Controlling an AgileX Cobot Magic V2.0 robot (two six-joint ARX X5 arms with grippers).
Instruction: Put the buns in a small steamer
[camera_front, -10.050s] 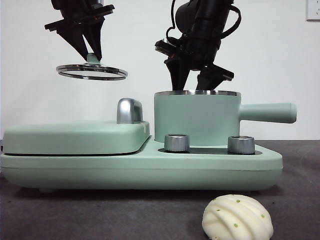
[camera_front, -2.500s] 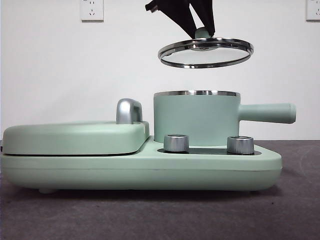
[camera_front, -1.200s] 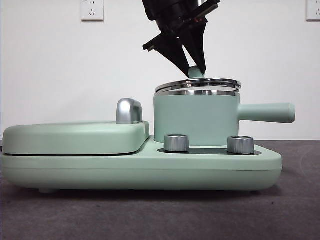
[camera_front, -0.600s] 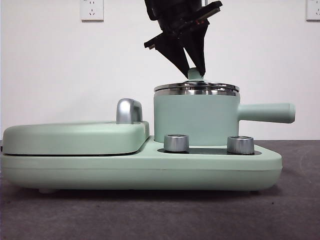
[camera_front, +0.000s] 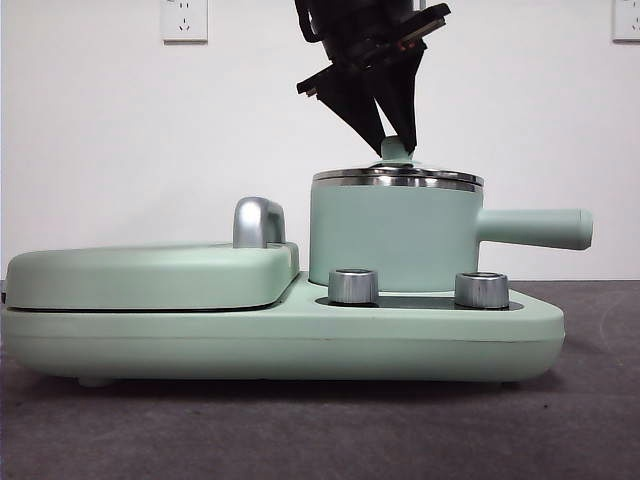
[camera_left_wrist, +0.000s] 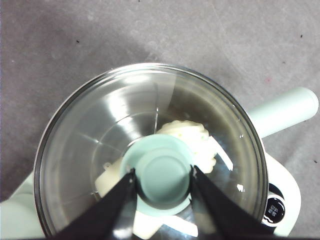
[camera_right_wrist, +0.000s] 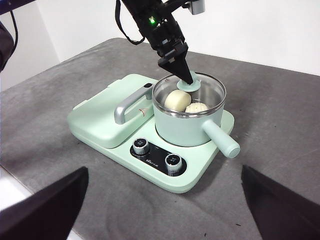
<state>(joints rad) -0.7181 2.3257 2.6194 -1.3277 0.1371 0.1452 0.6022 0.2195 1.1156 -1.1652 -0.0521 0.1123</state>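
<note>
The small steamer (camera_front: 390, 235) stands on the right side of the mint-green base, its handle (camera_front: 535, 227) pointing right. Its glass lid (camera_front: 397, 178) lies flat on the steel rim. My left gripper (camera_front: 394, 148) comes down from above and is shut on the lid's green knob (camera_left_wrist: 162, 172). Through the glass both buns show inside the pot: the ridged one (camera_left_wrist: 197, 137) and the smooth one (camera_left_wrist: 107, 182). The right wrist view also shows the smooth bun (camera_right_wrist: 177, 100) and the ridged bun (camera_right_wrist: 196, 107) in the steamer (camera_right_wrist: 185, 127). My right gripper (camera_right_wrist: 165, 171) hangs high above the table, open.
The flat lidded griddle (camera_front: 150, 275) with a chrome handle (camera_front: 258, 222) takes up the left half of the base (camera_front: 280, 345). Two steel dials (camera_front: 353, 285) (camera_front: 481, 289) sit in front of the pot. Dark grey tabletop (camera_front: 300, 430) lies in front.
The lid came down from above the pot, first resting tilted, and now lies level on the rim. My left gripper stays on the knob.
</note>
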